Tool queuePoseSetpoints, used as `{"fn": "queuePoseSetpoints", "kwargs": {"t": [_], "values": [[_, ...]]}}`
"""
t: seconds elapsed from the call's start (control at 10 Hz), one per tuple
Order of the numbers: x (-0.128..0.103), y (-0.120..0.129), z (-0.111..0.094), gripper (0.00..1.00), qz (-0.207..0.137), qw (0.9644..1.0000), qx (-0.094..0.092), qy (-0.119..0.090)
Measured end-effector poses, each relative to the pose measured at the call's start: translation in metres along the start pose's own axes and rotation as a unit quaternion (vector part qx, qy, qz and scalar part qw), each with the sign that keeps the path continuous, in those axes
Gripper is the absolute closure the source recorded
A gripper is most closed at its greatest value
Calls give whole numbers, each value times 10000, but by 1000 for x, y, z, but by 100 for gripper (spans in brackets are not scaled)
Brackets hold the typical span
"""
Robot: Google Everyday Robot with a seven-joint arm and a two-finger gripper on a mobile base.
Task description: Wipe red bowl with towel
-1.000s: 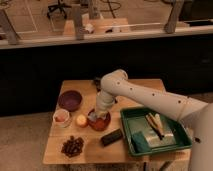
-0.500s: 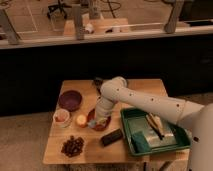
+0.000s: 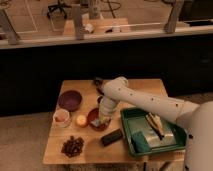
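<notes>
gripper down inside red bowl, right side of it; can't tell grip state. Bowl sits just left of green tray, towel not clearly distinguishable.

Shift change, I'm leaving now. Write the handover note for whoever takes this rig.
Pincer: down in the red bowl, pressing the towel there. Red bowl sits at the table's front centre, beside a small yellow object and a white cup; green tray to its right. Done: towel brought into the bowl. Left: finish wiping, lift out.
</notes>
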Motion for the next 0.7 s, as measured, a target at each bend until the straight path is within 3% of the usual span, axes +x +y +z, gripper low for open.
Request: {"fn": "queuePoseSetpoints", "kwargs": {"t": [0.3, 0.7], "values": [[16, -27, 3, 100, 51, 9998, 78, 161], [1, -45, 8, 100, -50, 9996, 197, 214]]}}
